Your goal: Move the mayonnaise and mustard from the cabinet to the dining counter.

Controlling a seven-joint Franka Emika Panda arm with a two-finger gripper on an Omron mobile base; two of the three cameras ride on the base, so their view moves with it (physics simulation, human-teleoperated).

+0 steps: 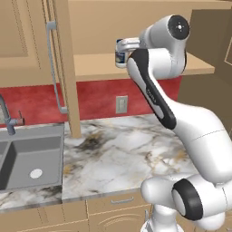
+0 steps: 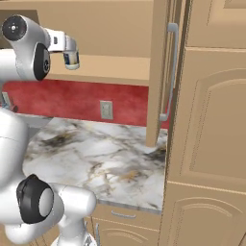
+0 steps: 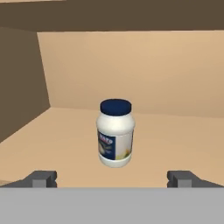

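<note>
Mayonnaise stands upright on the shelf of the open cabinet, clear of the walls. Claw level with the jar and just short of it, fingers wide apart, nothing between them. Marble desk lies below the shelf.

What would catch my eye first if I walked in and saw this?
Probably the big white robot arm, reaching up from in front of the veined marble counter into the open wooden cabinet. There its open gripper faces a small white mayonnaise jar with a dark blue lid, standing upright on the shelf and not yet touched. Also striking are the bright red wall under the cabinet and the grey sink at the counter's left.
</note>
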